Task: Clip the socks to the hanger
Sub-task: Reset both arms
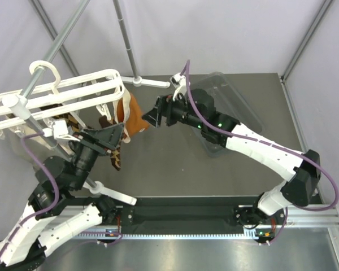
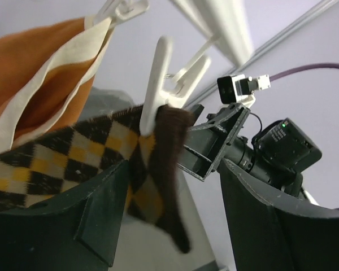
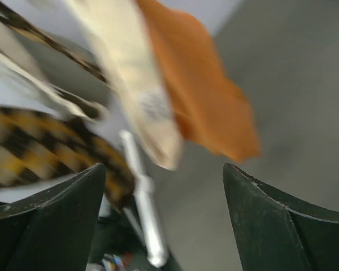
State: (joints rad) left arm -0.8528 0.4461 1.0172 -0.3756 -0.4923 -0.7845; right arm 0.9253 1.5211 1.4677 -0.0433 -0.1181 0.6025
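The white hanger (image 1: 73, 90) hangs from a grey pole at the back left. One argyle sock (image 2: 73, 152) hangs from a white clip (image 2: 158, 90) that pinches its dark brown end. This sock (image 1: 116, 153) dangles between the wide-apart fingers of my left gripper (image 2: 174, 169), which is open and not pressing it. My right gripper (image 1: 151, 117) stands just right of the hanging socks, open, with nothing between its fingers (image 3: 260, 214). In the blurred right wrist view the argyle sock (image 3: 51, 147) is at the left. A bit of a second patterned sock (image 1: 72, 121) shows under the frame.
An orange sock (image 1: 134, 117) with cream trim hangs from a clip beside the argyle sock. A clear plastic bin (image 1: 240, 107) lies at the back right under the right arm. A stand pole with its white foot (image 1: 150, 82) rises behind the hanger.
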